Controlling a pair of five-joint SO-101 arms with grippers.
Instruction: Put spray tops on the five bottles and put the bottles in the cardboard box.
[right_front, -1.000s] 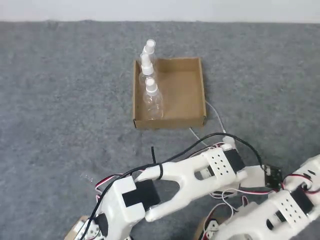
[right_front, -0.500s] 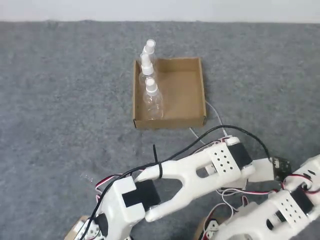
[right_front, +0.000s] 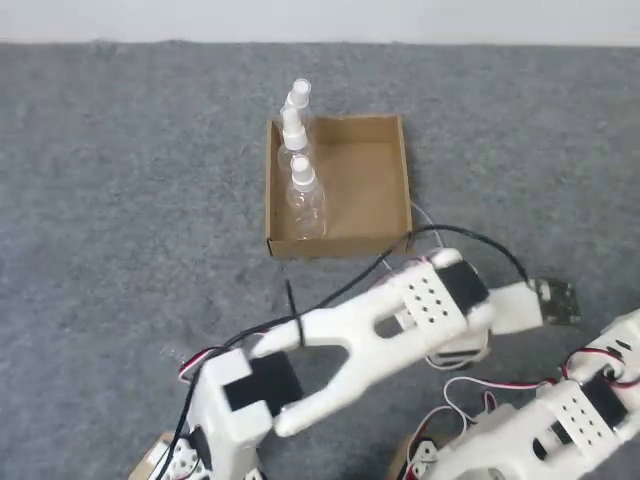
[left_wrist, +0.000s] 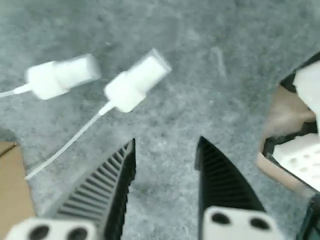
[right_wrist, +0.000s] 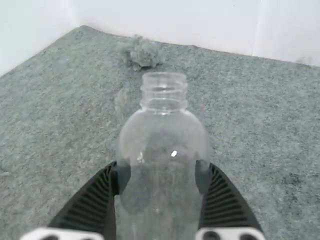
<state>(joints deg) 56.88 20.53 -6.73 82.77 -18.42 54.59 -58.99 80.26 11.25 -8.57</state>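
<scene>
- Three clear plastic bottles (right_front: 306, 200), each already fitted with a white spray top, were seen standing in a row along one side wall of the open brown cardboard box (right_front: 340, 243).
- Two loose white spray tops (left_wrist: 137, 82), each trailing a thin dip tube, were found lying near each other on the grey, felt-covered counter (left_wrist: 235, 45).
- Just short of those tops the left tool (left_wrist: 166, 145) was held above the counter, its black ribbed jaws apart and nothing between them.
- Over the last second the long white arm (right_front: 400, 320), taken to be the left one, was swung away from the near edge of the counter and a little toward the box. The box and its three bottles were left unmoved.
- An uncapped clear bottle (right_wrist: 164, 130) was kept clamped in the right tool (right_wrist: 161, 172), one jaw pressed against each side and the bare threaded neck pointing away from the wrist.
- The swing was judged to be a lining-up over a spray top, so that a top could be picked and brought to the held bottle. Three of five bottles were counted as finished.
</scene>
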